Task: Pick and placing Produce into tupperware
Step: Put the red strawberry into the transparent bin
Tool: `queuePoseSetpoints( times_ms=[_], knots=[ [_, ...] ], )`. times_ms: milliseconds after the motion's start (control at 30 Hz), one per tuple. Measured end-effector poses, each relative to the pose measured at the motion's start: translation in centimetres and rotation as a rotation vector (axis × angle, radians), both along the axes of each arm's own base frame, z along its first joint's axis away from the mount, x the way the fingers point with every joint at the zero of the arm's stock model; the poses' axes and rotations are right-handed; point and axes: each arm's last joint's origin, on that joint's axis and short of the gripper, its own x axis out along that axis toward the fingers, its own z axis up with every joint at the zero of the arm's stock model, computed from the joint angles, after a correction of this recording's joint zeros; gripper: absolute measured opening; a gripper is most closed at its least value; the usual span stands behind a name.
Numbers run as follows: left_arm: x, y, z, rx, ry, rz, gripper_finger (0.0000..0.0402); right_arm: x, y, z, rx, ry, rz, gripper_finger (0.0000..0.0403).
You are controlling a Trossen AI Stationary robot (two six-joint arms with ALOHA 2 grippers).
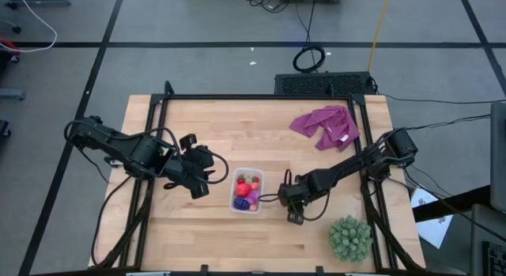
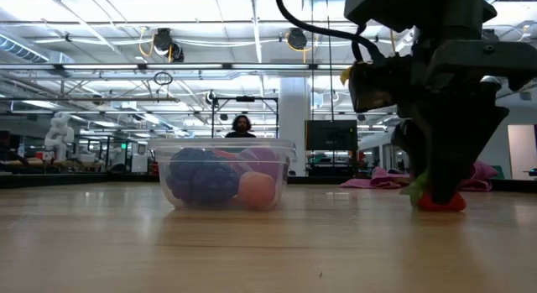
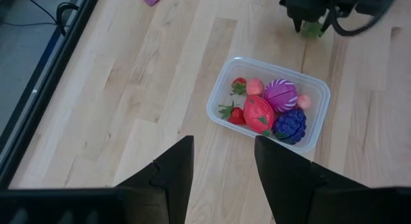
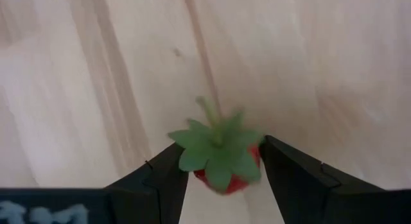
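Right hand clamped on strawberry at counter, beside filled tupperware, left hand waiting, fingers apart.

No legible text, label, brand, number or sign in any view. Right wrist view: pale marks on a dark strip beside the right claw's own finger, too blurred to read. Low view: room fixtures and screens far behind the counter carry nothing that can be made out. High view: white sheets on the floor beyond the counter's edge, markings not readable.
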Motion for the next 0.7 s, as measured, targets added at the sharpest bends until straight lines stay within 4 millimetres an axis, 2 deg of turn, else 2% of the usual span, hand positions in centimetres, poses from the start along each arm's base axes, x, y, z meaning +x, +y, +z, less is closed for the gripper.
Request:
queuePoseSetpoints(
  times_ms=[267,700],
  knots=[
    [0.0,0.0,0.0,-0.001,0.000,0.000,0.0170,-0.7,-0.4,1.6,0.001,-0.010,-0.017,0.0189],
    [0.0,0.0,0.0,-0.001,-0.001,0.000,0.0170,-0.5,-0.4,1.7,0.000,-0.039,0.033,0.0189]
  ],
)
